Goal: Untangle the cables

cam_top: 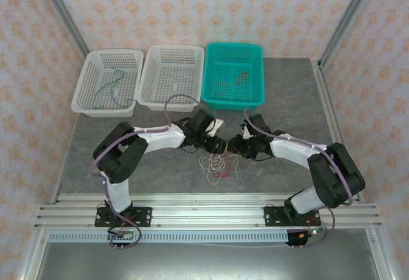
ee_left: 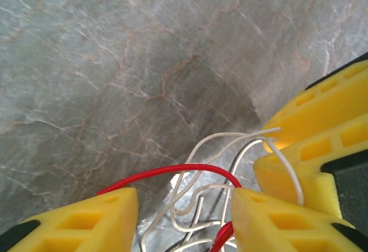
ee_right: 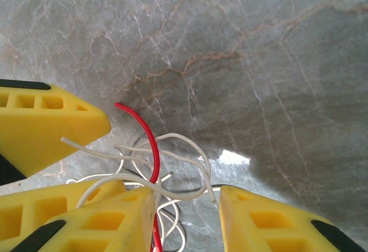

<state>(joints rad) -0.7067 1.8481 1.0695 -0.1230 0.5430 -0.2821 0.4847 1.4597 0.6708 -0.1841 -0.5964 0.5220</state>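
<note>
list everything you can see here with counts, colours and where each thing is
left white basket: 1, white, far edge of table
middle white basket: 1, white, beside it
teal basket: 1, teal, right end of the row
green wire: 1, green, in the left white basket
red-brown wire: 1, red-brown, in the teal basket
white wire: count unclear, white, tangled on the table
red wire: 1 seen, red, in that tangle
table: 1, grey marble
left arm, right arm: 2, black and white
left gripper, right gripper: 2, yellow, open over the tangle
</note>
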